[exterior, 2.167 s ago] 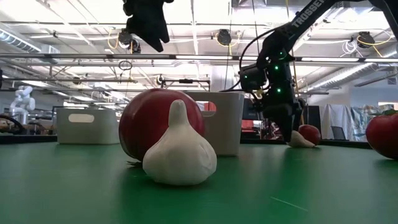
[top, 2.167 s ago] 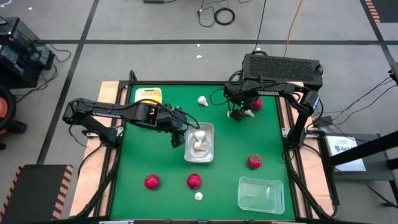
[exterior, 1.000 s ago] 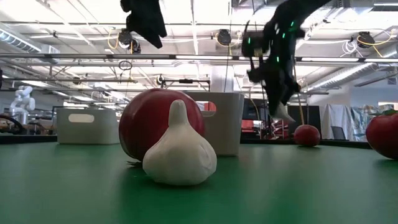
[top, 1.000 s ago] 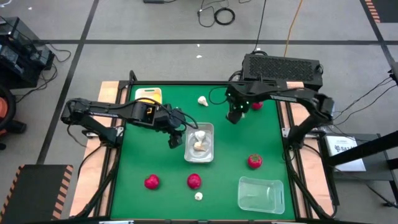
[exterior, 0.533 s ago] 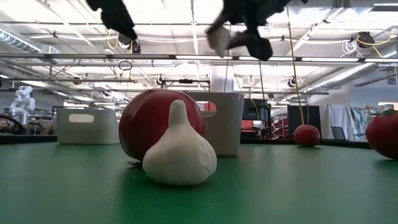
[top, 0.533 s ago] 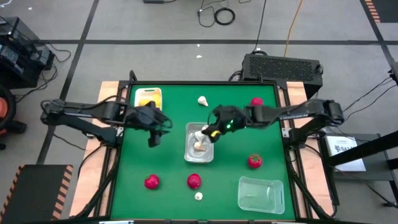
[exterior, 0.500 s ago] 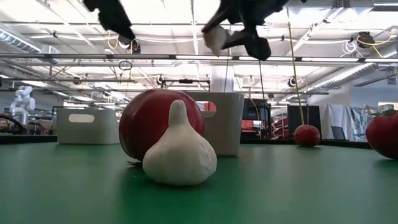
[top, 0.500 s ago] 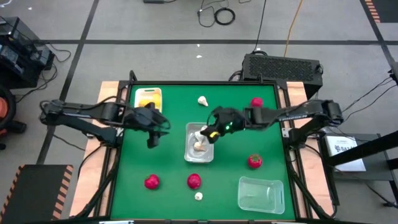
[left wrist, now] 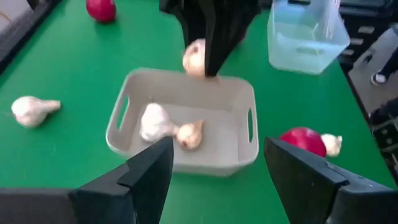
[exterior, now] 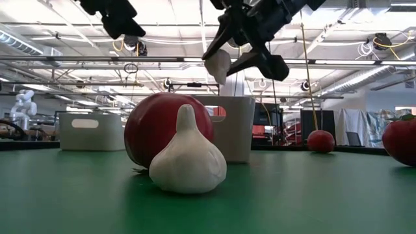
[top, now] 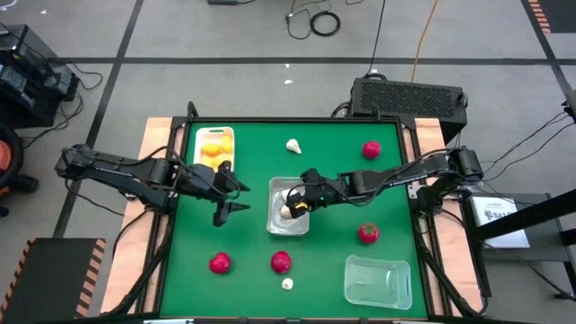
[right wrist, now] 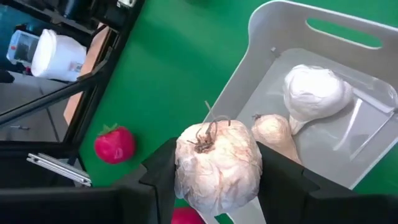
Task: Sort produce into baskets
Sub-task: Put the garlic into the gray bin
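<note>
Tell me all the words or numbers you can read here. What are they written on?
No text here can be read for sure.
White card beside the table's right edge: dark print, too small to read.
White round plastic tub off the table, in the right wrist view: a label, too blurred to read.
Toy produce, baskets and green tabletop: no writing visible.

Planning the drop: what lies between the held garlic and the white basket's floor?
Only air under the garlic; two bulbs lie deeper in the basket, per right wrist view.

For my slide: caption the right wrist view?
Right claw holding a garlic bulb above the white tray.
</note>
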Controlling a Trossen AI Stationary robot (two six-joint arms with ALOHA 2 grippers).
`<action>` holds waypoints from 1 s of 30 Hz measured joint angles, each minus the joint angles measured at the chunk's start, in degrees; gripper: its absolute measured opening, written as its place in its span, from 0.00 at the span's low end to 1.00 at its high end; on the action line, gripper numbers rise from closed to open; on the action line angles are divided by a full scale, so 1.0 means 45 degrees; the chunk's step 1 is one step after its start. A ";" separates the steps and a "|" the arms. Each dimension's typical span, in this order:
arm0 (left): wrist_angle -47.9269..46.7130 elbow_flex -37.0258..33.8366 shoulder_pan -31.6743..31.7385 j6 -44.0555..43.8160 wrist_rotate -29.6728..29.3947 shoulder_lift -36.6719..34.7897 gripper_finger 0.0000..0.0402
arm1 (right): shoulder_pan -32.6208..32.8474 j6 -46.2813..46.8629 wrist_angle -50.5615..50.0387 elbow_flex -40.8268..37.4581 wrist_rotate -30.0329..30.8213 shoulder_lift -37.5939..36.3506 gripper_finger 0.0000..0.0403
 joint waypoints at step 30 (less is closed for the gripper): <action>0.2577 0.0005 -0.0058 -0.2854 -0.0979 0.0864 0.64 | -0.1421 -0.4139 -0.1194 0.0000 -0.2966 -0.0007 0.63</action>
